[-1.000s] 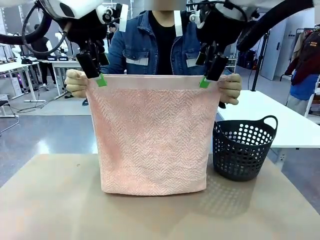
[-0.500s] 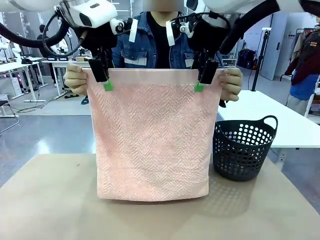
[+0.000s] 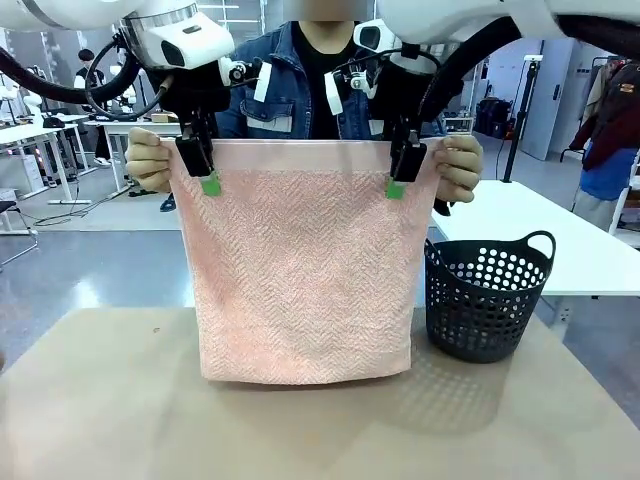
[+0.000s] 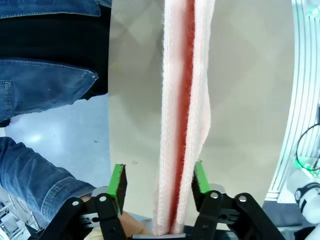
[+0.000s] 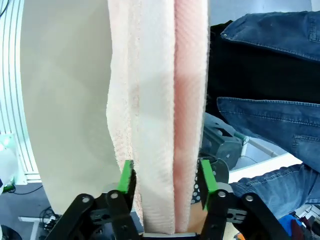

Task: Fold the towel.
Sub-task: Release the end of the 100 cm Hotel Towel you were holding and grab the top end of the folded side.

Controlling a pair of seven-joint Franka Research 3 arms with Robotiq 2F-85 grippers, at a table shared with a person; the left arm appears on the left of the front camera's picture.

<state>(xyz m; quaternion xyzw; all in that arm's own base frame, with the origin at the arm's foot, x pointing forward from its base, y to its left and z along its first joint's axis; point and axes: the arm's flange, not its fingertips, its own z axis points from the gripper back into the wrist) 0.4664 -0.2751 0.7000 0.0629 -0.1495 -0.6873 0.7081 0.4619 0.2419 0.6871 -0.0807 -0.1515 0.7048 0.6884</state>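
A person in a denim jacket, across the beige tabletop (image 3: 120, 420), holds up a pale salmon-pink herringbone terry towel (image 3: 300, 270) by its top corners, one hand (image 3: 148, 160) at picture left and the other hand (image 3: 462, 165) at picture right. The towel hangs doubled in two layers, its plain hem band uppermost and its lower edge low over the tabletop; contact there cannot be made out. The left gripper (image 3: 208, 180) straddles the top edge just inside the first hand. In its wrist view one green pad (image 4: 200, 176) meets the cloth while the other (image 4: 118, 181) stands clear, so these fingers are not clenched. The right gripper (image 3: 398, 182) flanks the edge near the other hand, its pads (image 5: 126, 177) close against the towel; whether they pinch it cannot be told. A dark perforated plastic basket (image 3: 485, 300) stands on the tabletop beside the towel.
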